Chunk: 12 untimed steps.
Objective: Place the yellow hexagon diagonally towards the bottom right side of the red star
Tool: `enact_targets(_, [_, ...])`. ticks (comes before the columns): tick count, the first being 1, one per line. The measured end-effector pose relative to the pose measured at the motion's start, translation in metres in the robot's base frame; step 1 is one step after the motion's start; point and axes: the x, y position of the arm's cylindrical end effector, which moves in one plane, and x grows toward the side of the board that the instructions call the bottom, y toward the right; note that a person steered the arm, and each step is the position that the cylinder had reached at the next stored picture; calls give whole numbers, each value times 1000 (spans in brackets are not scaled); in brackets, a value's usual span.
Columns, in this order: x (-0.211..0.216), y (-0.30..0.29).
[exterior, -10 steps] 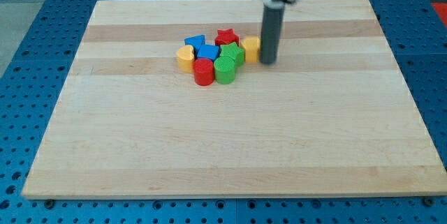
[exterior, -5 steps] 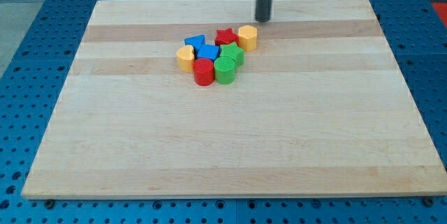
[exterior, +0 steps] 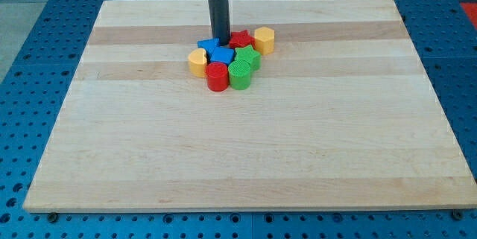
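The yellow hexagon (exterior: 264, 39) stands just right of the red star (exterior: 241, 40), touching it, at the top right of a tight cluster of blocks. My tip (exterior: 220, 42) is down at the cluster's top edge, between the blue triangle (exterior: 208, 45) and the red star, left of the star. The hexagon is about two block widths to the right of my tip.
The cluster also holds a blue block (exterior: 221, 56), a yellow heart (exterior: 197, 61), a red cylinder (exterior: 217, 77), a green star (exterior: 247, 59) and a green cylinder (exterior: 240, 75). They sit on a wooden board (exterior: 246, 150) on a blue pegboard table.
My tip went from right of the yellow hexagon up toward the board's top, then left and down to the cluster's top edge. The hexagon shifted up beside the red star.
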Motion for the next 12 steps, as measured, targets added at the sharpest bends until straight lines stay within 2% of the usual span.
enact_targets(2, [2,26])
enact_targets(3, [2,73])
enact_targets(5, [2,99])
enact_targets(8, [20,205])
enact_targets(9, [27,217])
enact_targets(10, [38,217])
enact_targets(12, [114,217])
